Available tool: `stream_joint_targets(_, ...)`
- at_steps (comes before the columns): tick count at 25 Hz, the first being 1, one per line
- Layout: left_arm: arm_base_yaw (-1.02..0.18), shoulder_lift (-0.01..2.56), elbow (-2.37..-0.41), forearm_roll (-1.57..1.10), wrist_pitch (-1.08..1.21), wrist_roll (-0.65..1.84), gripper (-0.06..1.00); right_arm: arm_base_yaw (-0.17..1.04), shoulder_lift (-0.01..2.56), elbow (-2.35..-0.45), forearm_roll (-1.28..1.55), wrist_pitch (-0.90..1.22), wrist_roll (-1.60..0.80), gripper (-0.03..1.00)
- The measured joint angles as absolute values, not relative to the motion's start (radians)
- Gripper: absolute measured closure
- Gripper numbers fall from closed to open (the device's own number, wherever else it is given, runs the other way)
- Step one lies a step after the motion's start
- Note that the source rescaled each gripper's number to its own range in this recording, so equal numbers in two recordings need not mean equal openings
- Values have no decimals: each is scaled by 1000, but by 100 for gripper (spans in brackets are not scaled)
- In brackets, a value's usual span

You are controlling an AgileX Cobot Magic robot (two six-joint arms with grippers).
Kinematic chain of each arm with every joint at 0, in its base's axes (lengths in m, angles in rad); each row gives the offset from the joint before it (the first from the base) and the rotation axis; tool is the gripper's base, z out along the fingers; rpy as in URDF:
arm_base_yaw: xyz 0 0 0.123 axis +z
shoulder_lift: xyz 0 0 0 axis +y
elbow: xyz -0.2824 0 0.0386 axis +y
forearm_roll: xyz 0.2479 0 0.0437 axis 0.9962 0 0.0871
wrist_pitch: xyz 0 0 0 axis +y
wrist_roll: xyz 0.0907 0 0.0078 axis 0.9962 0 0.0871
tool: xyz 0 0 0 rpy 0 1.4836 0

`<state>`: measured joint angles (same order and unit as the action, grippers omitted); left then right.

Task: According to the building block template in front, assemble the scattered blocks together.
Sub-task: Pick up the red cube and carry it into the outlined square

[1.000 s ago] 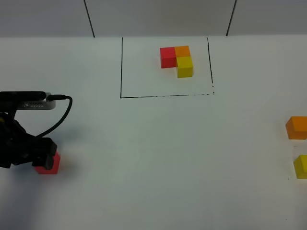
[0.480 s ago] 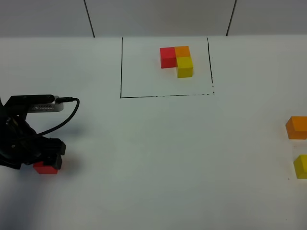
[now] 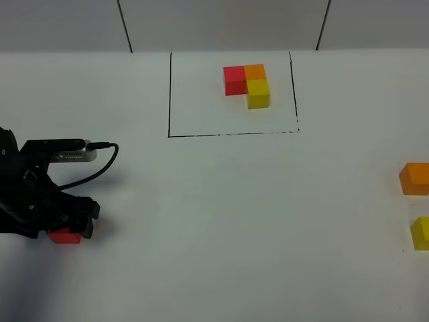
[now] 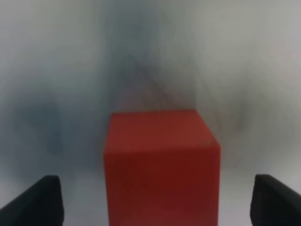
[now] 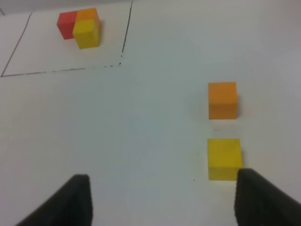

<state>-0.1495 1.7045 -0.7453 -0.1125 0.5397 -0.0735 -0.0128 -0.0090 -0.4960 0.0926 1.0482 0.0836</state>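
The building block template, a joined red, orange and yellow L, sits inside a thin black drawn rectangle at the back; it also shows in the right wrist view. The scattered red cube lies at the front left, mostly covered by my left gripper. In the left wrist view the red cube sits between the open fingertips, with a gap on each side. The orange cube and yellow cube lie at the right edge. My right gripper is open and empty, high above the table, well away from the yellow cube and the orange cube.
The white table ends at a grey wall at the back. A black cable loops from the left arm's wrist camera. The right arm is out of the exterior view.
My left arm has shifted right and lowered over the red cube, which now shows less in the exterior view. The other cubes and the template have not moved.
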Motion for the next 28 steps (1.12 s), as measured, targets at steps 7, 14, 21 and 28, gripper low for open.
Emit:
stream_joint_targets(7,-149,1722,-745,-113,540,-74,19,-13,-9,-496,93,1048,84,61)
stream_joint_targets(14,-149,1722,-745,-113,560,-74,41,-13,-9,-496,93,1048,84,61)
stream_joint_targets(21,-149,1722,-750,-113,588,-71,94,-13,-9,-496,93,1048,84,61)
stream_joint_targets(28,-216,1723,-956,-71,822,191,94,-13,-9,-496,93,1048,84,61)
